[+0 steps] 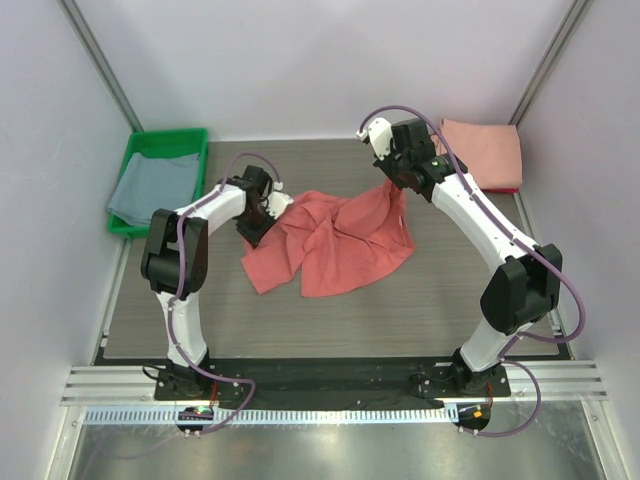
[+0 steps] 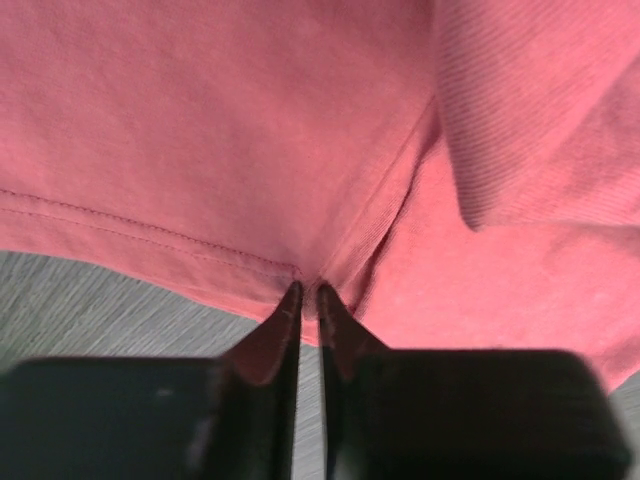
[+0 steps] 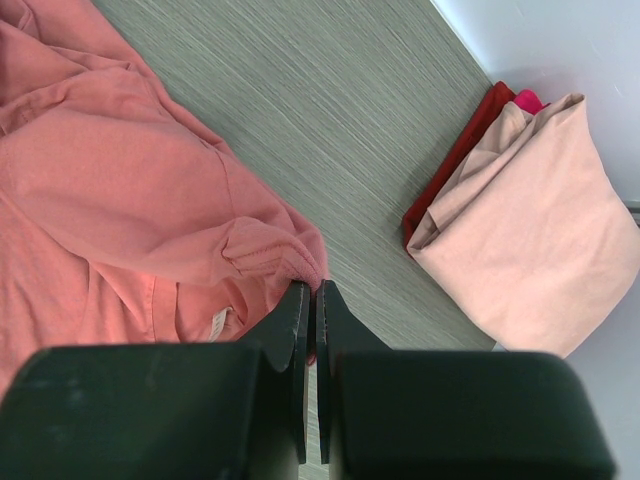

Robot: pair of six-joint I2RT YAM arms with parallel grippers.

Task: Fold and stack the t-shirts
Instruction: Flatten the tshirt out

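A coral-red t-shirt (image 1: 335, 240) lies crumpled in the middle of the table. My left gripper (image 1: 262, 212) is shut on its hem at the left edge, at a seam (image 2: 310, 285). My right gripper (image 1: 393, 180) is shut on a bunched edge (image 3: 312, 268) at the shirt's far right corner; a small white neck label (image 3: 219, 322) shows beside it. A folded pale pink t-shirt (image 1: 483, 152) lies at the back right, also in the right wrist view (image 3: 530, 230). A grey-blue t-shirt (image 1: 152, 186) lies in the tray.
A green plastic tray (image 1: 197, 137) stands at the back left. A dark red folded cloth (image 3: 455, 170) lies under the pale pink shirt. White walls close the table on three sides.
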